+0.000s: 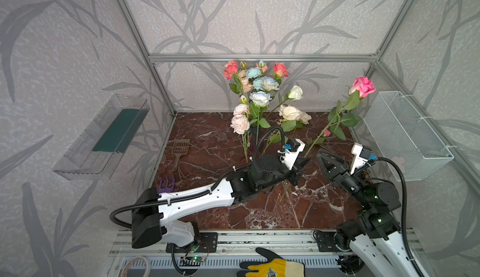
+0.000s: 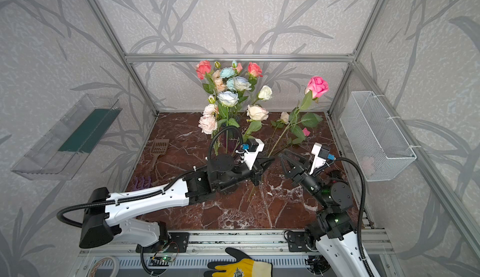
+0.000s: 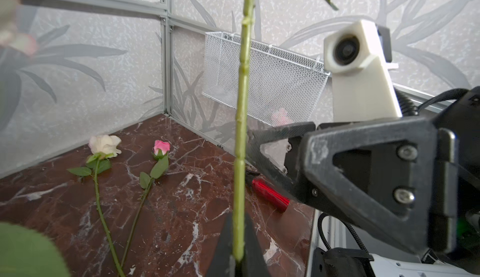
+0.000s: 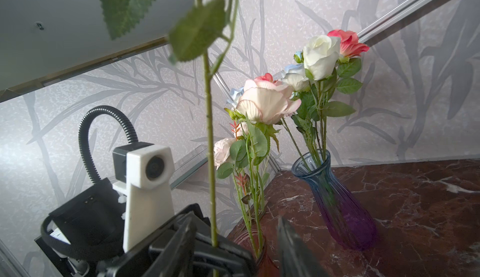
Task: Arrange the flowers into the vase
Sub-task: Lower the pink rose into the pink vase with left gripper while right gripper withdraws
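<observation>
We see a glossy, veined marble-look tabletop point(image 1: 259, 210), a white metal mesh basket point(image 1: 405, 133) at three o'clock, a smooth tinted glass vase point(image 4: 337, 205), matt cloth-like flowers point(image 1: 261, 98) and a clear plastic tray point(image 1: 85, 156) at nine o'clock.

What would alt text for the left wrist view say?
The left gripper is shut on a thin green rose stem crossing the middle of the frame, with the open black right gripper close beside it. Beyond, a cream rose and a small pink rosebud lie on the red-brown marble tabletop.
</observation>
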`<state>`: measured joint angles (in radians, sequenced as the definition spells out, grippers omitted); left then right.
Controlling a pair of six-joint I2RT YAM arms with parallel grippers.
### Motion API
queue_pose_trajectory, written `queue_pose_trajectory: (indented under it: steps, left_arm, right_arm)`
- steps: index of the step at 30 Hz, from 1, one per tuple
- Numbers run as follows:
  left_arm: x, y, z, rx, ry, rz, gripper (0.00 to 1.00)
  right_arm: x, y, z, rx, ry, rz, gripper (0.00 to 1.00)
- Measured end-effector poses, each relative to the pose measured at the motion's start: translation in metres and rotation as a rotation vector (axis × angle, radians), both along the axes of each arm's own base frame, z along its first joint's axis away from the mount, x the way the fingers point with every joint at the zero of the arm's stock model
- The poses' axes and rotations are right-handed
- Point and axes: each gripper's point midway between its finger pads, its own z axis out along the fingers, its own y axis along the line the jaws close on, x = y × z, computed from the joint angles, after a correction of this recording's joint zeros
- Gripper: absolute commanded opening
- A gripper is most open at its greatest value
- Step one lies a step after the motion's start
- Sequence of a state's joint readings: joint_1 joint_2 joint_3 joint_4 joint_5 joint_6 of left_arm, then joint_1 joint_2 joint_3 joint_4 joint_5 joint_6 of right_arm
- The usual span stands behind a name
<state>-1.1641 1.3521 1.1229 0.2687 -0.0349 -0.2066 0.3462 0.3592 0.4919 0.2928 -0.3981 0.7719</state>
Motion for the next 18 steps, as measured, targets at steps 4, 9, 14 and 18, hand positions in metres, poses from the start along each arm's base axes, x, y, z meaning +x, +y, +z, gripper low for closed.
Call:
queue_pose_trajectory:
  steps: [4, 9, 14, 18]
  left_arm:
    - [-0.006, 0.037, 0.046, -0.064, -0.098, 0.052, 0.00]
    - [-0.013, 0.097, 0.089, -0.148, -0.252, 0.173, 0.00]
    - [-0.001, 0.136, 0.079, -0.154, -0.350, 0.327, 0.00]
    - [0.019, 0.152, 0.057, -0.128, -0.382, 0.424, 0.00]
  right_arm:
    - [-0.004, -0.009, 0.002, 0.003, -0.014, -0.049, 0.52]
    - [0.004, -0.016, -0.008, -0.008, 0.025, -0.108, 0.52]
    - [0.015, -0.019, -0.019, -0.020, 0.071, -0.146, 0.52]
    - [0.022, -0.021, -0.028, -0.026, 0.101, -0.169, 0.52]
